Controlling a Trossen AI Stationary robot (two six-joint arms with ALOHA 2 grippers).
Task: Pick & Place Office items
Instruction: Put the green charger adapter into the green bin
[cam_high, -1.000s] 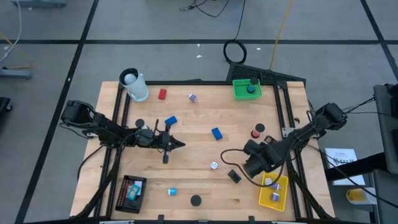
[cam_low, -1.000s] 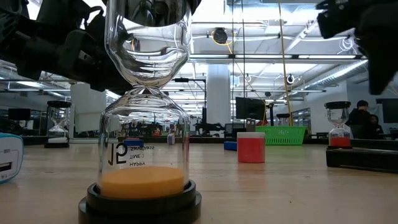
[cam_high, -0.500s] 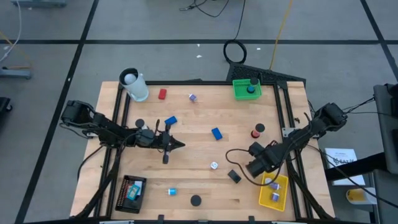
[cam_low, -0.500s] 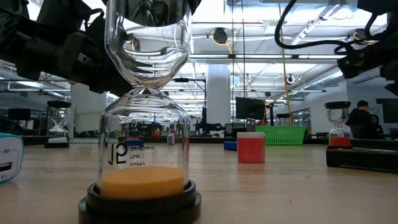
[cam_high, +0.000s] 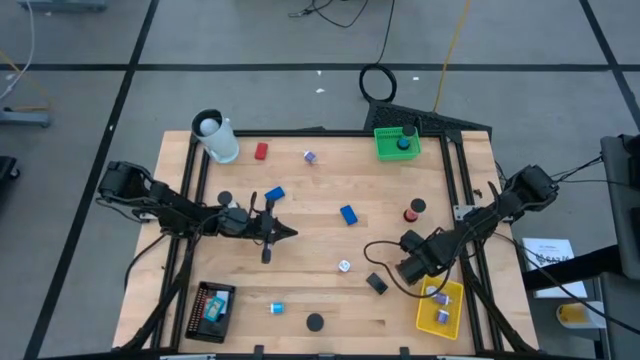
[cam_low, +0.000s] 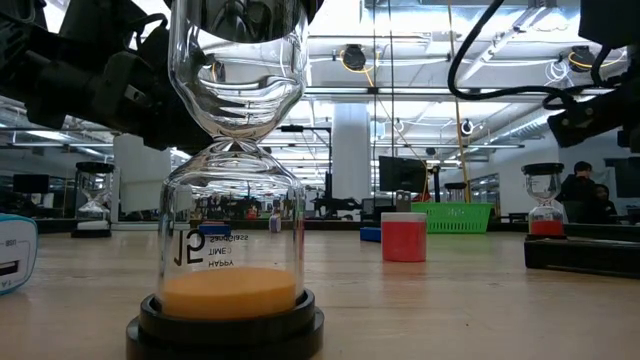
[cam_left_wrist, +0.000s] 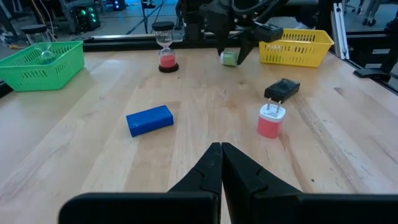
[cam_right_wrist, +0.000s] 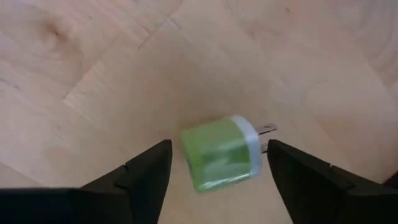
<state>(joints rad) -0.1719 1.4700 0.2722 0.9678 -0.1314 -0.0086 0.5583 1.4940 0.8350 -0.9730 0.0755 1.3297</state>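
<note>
**Plug block loose between the right gripper's wide fingers**

Counter (cam_high: 300, 250) of pale wood carries the scattered office items.

- **Left side:**
  - A white cup (cam_high: 215, 137) stands at the far left corner.
  - A black mesh tray (cam_high: 197, 310) sits at the near left corner.
  - The left gripper (cam_left_wrist: 221, 148) hangs over the left-centre of the counter. Its two dark fingers are pressed together and hold nothing.
- **Centre:**
  - A small red block (cam_high: 261, 151) and a tiny purple plug block lie near the far edge.
  - One blue rectangular block (cam_high: 274, 194) lies just beyond the left gripper.
  - A second blue rectangular block (cam_high: 348, 214) lies in the middle of the counter.
  - Nearer the front are a small white piece (cam_high: 344, 266), a black block (cam_high: 376, 283) and a teal piece (cam_high: 276, 308).
  - A small hourglass with orange sand (cam_low: 230, 200) stands at the front edge.
- **Right side:**
  - A green mesh tray (cam_high: 385, 150) sits at the far edge.
  - The right gripper (cam_right_wrist: 217, 158) is low over the wood, beside the black block, with its fingers spread wide.
  - A green plug block with a white face and metal prongs (cam_right_wrist: 222, 152) sits between the fingers. A gap shows on each side of it, so neither finger touches it. It rests on the counter.
  - Just beside this gripper, at the near right corner, is a yellow mesh tray (cam_high: 452, 325) with small purple plug blocks inside.
</note>
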